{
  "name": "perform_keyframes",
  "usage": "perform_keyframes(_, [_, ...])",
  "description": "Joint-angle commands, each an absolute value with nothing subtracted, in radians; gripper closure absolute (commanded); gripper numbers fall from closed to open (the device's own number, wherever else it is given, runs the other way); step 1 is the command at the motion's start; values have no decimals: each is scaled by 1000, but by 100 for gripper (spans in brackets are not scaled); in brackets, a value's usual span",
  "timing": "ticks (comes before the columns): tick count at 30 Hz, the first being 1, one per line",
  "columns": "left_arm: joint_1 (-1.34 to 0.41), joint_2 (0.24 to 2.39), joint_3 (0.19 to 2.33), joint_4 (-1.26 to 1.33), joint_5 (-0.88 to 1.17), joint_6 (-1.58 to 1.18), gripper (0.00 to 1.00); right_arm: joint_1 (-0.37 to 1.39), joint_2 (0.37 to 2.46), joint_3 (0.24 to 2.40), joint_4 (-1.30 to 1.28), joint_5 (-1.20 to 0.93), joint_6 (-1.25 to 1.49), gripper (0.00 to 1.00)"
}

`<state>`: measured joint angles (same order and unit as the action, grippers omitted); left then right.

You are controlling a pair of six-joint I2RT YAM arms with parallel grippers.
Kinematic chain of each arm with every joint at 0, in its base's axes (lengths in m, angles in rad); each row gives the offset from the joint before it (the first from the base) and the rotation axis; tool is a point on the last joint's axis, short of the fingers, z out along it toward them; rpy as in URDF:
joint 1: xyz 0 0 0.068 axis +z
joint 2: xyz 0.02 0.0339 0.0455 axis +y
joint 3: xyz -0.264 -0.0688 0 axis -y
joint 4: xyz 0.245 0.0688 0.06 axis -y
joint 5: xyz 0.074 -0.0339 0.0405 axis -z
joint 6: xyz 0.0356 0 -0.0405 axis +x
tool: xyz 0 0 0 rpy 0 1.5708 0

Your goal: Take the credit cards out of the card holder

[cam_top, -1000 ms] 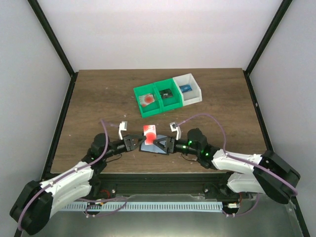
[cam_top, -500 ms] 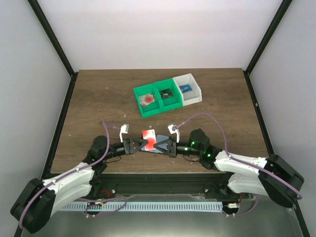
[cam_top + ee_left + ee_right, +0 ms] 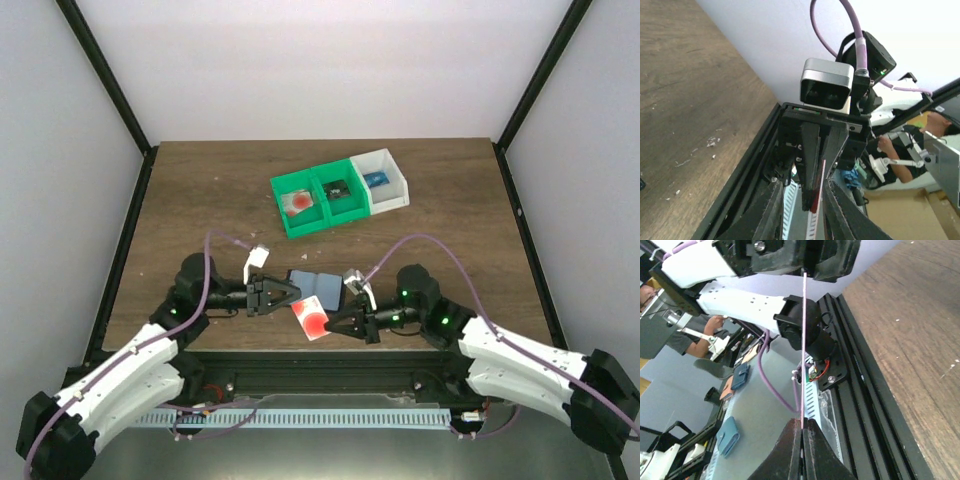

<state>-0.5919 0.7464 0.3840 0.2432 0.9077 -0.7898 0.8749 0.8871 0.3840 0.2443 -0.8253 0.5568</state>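
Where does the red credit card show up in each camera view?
Top external: the red credit card shows face-up at centre, near the front edge, pinched by the right gripper.
Left wrist: the card is an edge-on red sliver, bottom centre.
Right wrist: the card is an edge-on pale line rising from bottom centre.
Shared landmark: the wooden table.

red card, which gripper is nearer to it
Right. The right gripper is shut on the red card; the left gripper is a little farther off, in the air by the card's other end.
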Motion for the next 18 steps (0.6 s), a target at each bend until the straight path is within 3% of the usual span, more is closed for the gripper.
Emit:
perform_keyframes(1, [-591,742,432,90,1002,-692,75,882,834,384,191,-900,505,99])
perform_keyframes(18, [-600,768,509,-83,1089,-608,65,882,854,482,47,-926,463,100])
